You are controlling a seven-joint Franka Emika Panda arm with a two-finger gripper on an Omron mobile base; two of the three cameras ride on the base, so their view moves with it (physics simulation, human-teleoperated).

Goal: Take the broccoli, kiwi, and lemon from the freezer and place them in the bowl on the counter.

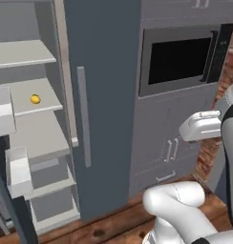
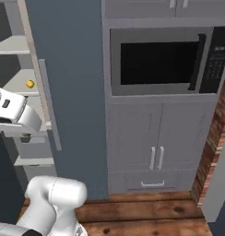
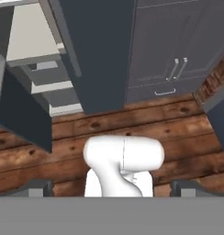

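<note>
Yellow lemon: alone on a white shelf inside the freezer, left of the closed right-hand door.
Fingers: spread wide, holding nothing.

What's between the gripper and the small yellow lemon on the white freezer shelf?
Nothing visible blocks the small bright yellow lemon: it sits alone on a white inner shelf of the tall dark grey freezer, whose left door stands open. The gripper, fingers spread, points down at the wooden floor, away from the shelves.
</note>
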